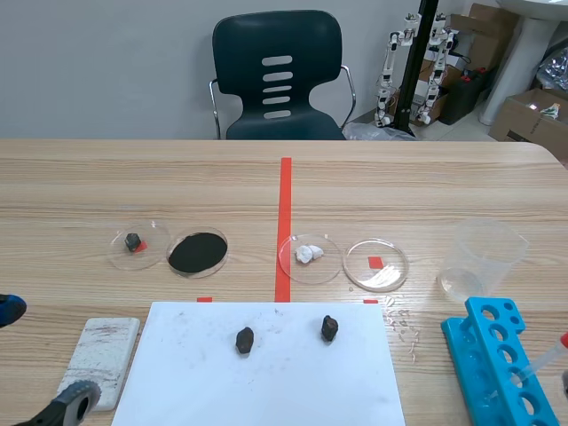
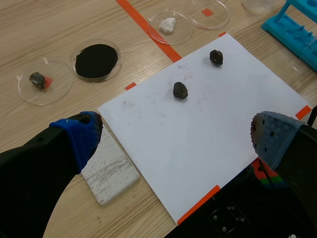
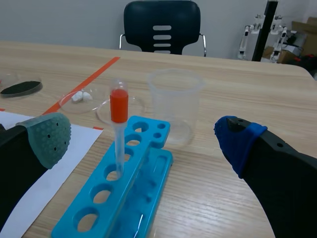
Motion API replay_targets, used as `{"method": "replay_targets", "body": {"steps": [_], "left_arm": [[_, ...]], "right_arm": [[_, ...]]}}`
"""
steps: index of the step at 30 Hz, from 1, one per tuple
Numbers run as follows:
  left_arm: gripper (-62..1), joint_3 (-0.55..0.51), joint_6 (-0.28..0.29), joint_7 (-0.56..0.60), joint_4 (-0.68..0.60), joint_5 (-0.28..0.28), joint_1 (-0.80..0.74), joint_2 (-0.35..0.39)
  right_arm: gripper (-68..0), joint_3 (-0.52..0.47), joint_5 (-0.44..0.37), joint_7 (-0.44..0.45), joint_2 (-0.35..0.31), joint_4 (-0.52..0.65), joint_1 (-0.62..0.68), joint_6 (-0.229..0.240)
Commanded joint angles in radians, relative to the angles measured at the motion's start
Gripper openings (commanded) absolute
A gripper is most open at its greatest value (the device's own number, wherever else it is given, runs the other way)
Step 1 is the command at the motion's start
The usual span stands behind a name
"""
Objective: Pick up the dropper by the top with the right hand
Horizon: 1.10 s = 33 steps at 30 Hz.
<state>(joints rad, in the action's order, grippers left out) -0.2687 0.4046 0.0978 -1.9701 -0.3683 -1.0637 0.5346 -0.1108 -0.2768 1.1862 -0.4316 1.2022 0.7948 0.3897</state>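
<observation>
The dropper (image 3: 119, 130), a clear tube with an orange-red bulb on top, stands upright in a hole of the blue rack (image 3: 139, 197). My right gripper (image 3: 143, 141) is open just short of it, the grey-green pad (image 3: 49, 140) on one side and the blue pad (image 3: 238, 143) on the other, neither touching. In the scene view the dropper (image 1: 546, 361) leans out of the rack (image 1: 486, 351) at the near right edge. My left gripper (image 1: 40, 355) hangs open at the near left, by the white tile (image 2: 198, 129).
A clear plastic beaker (image 1: 484, 257) stands just behind the rack. Several petri dishes (image 1: 309, 258) line the table's middle, one filled with black powder (image 1: 197, 252). Two black lumps (image 1: 244, 339) lie on the white sheet, with a white tile (image 1: 99, 357) to its left.
</observation>
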Motion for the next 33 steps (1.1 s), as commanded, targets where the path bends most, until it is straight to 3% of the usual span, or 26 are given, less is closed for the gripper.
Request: {"method": "replay_targets", "body": {"steps": [1,10,33], "left_arm": [[1.4,-0.001,0.002,0.014,-0.008,-0.01,0.003,-0.007],[1.4,-0.001,0.002,0.014,-0.008,-0.01,0.003,-0.007],[1.4,-0.001,0.002,0.013,-0.008,-0.01,0.003,-0.007]], "right_arm": [[-7.1,-0.006,0.015,0.016,-0.005,0.014,-0.021,0.004],[-7.1,-0.006,0.118,-0.027,-0.005,0.014,-0.095,0.004],[-7.1,0.033,0.128,-0.002,-0.006,0.014,-0.125,0.004]]}}
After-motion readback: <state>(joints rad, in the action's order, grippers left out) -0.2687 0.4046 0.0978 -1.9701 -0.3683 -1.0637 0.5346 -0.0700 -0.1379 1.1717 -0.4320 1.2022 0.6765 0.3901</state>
